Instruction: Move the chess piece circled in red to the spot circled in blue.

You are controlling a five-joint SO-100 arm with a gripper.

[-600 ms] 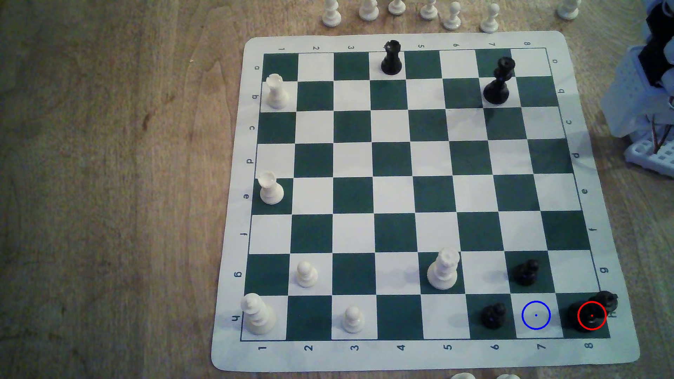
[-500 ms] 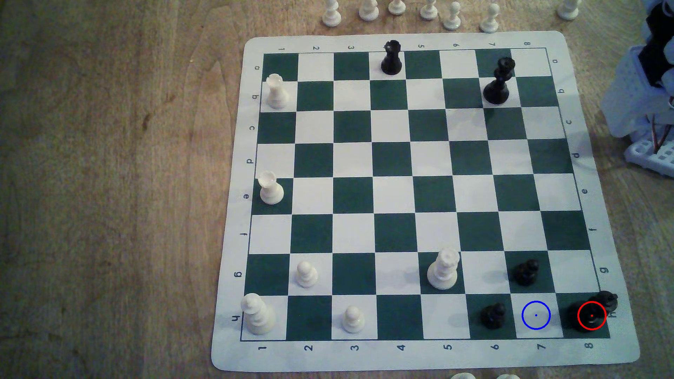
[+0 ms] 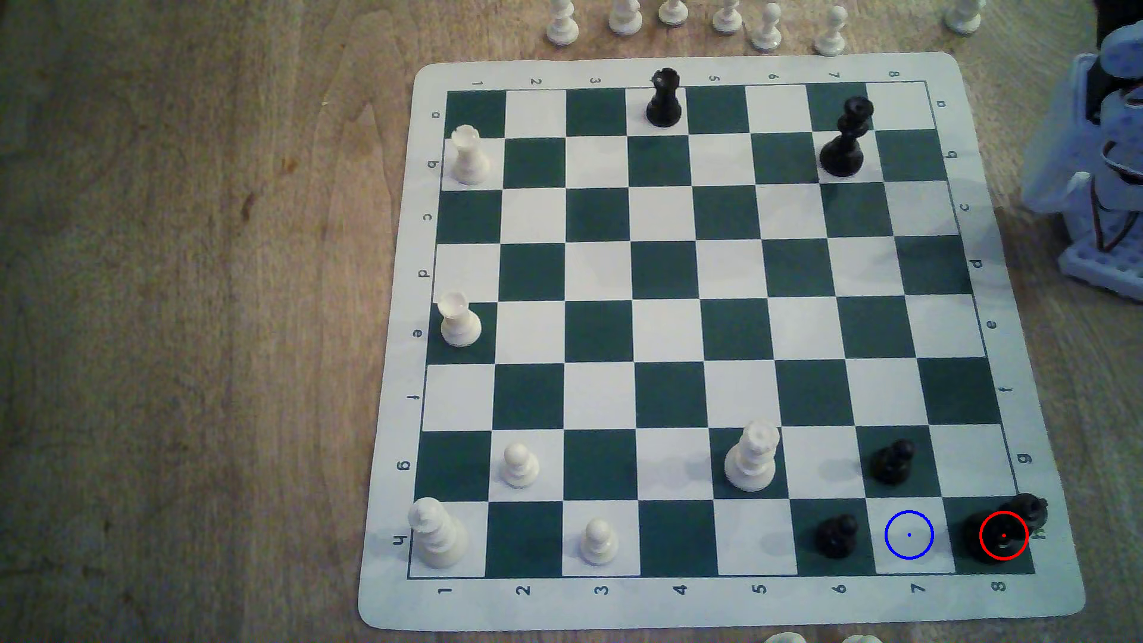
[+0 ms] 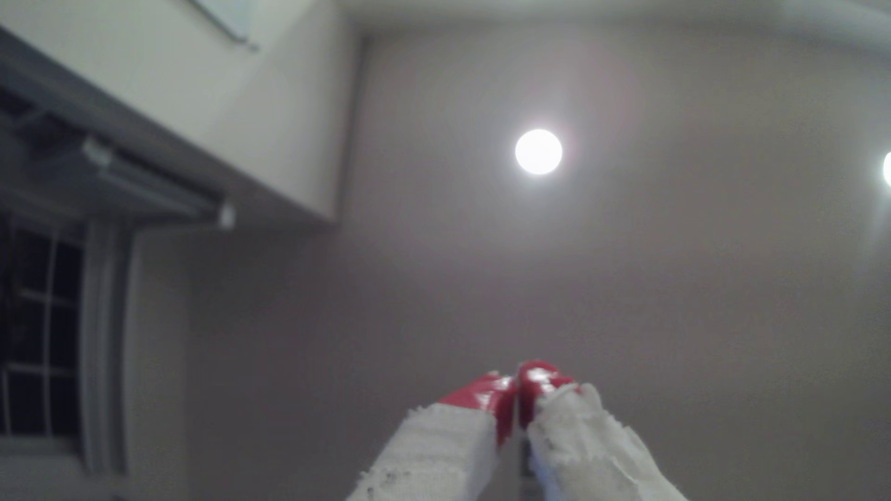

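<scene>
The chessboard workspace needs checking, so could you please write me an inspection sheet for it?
Surface: green-and-white board flat on a wooden table.
Job's things: black piece stands in the red ring; blue-ringed square beside it is free.
Clutter: black pawns close by; white pieces on the board and beyond its far edge.
Grippers: gripper shut, empty, pointing at the ceiling.
Cables: wires at the arm base.
Surroundings: ceiling lamp, window.
</scene>
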